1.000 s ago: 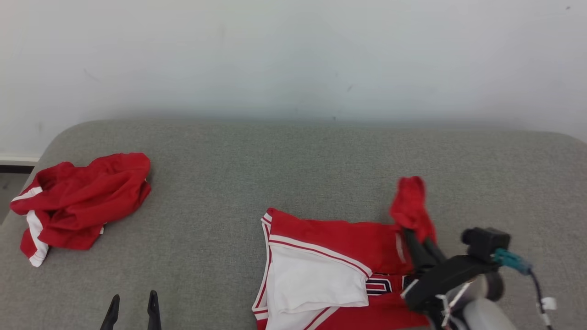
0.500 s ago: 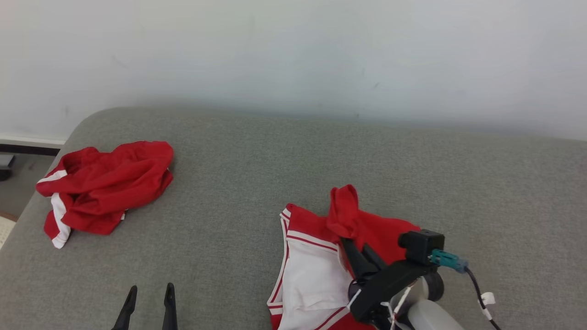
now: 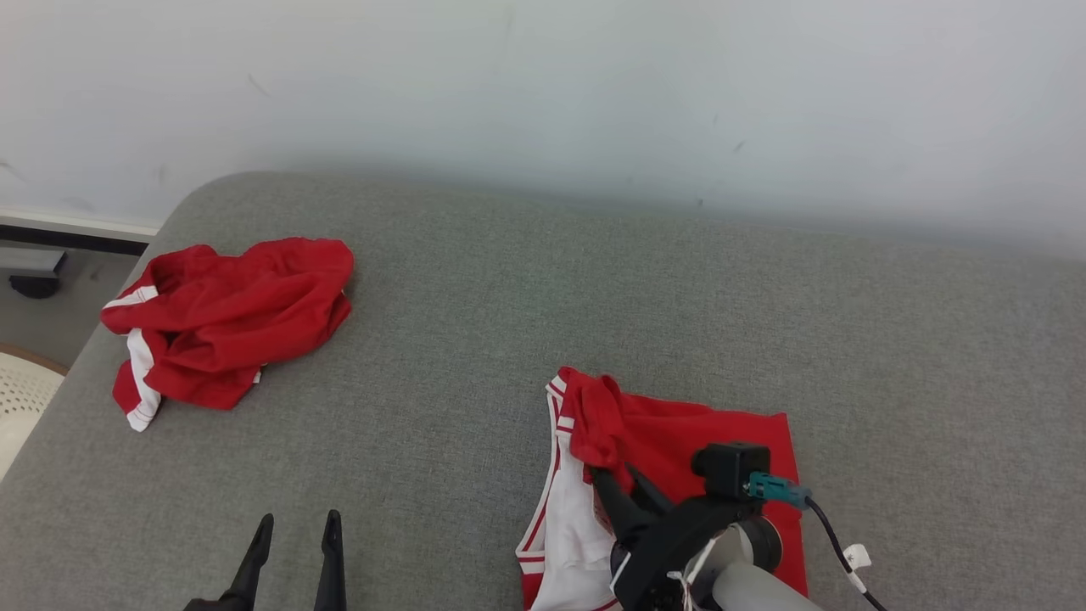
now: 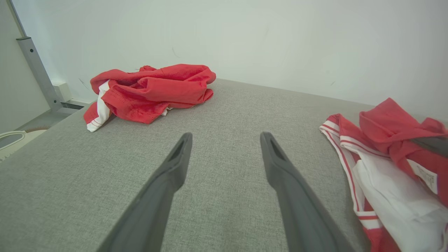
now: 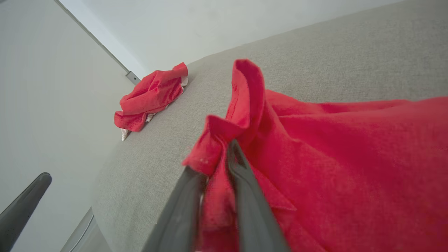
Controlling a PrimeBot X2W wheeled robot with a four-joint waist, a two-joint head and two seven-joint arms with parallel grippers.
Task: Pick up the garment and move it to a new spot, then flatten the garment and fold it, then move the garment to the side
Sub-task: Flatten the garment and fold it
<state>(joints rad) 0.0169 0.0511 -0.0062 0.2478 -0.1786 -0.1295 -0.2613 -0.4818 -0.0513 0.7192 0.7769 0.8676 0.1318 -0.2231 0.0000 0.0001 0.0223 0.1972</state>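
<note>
A red jersey with white trim (image 3: 696,437) lies at the near right of the grey cushion, partly folded, its white inner side (image 3: 568,526) showing on the left. My right gripper (image 3: 612,477) is shut on a bunched red edge of the jersey (image 5: 241,105), held over the garment's left part. In the left wrist view the jersey (image 4: 392,168) lies at the right. My left gripper (image 3: 293,530) hovers open over bare cushion at the near left, with nothing between its fingers (image 4: 178,157).
A second crumpled red and white garment (image 3: 225,318) sits at the far left of the cushion (image 3: 526,322), near its edge. A white wall runs behind. Floor and a pale round object (image 3: 21,399) lie beyond the left edge.
My right gripper has carried the held red edge leftward over the jersey, folding red cloth across the white part. The camera has shifted, so the scene sits further right.
</note>
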